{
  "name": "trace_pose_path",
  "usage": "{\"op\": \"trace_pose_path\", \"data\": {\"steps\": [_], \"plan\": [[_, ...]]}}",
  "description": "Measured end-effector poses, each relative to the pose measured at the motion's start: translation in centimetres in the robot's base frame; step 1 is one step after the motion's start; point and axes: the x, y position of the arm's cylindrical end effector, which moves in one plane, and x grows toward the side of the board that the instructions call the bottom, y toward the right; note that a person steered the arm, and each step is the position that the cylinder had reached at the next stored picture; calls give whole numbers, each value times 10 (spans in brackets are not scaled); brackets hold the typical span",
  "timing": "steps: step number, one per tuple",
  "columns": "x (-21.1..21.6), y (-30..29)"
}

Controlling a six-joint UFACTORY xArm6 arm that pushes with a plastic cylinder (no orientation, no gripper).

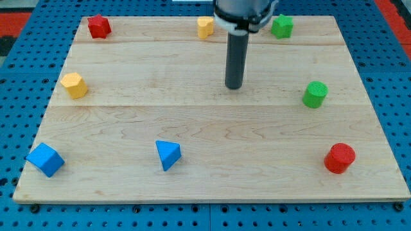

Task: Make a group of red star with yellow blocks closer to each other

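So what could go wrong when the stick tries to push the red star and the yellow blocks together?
1. The red star and one yellow block sit close to the board's top edge; a crooked push might slide them off.
2. My tip is mid-board, touching nothing, far from the yellow block at the view's left, so lining up takes care.
3. The green star sits just right of the top yellow block and could get bumped.

A robotics lab bench. A pale wooden surface (212,186) lies on a blue perforated mounting plate (19,77). Red matting (392,9) shows at two o'clock.
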Motion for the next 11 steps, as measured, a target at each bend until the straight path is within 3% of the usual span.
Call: {"op": "trace_pose_path", "data": {"steps": [3, 4, 5, 8, 11], "plan": [[-161, 0], [-183, -1], [-176, -46], [-35, -106], [-22, -112]]}}
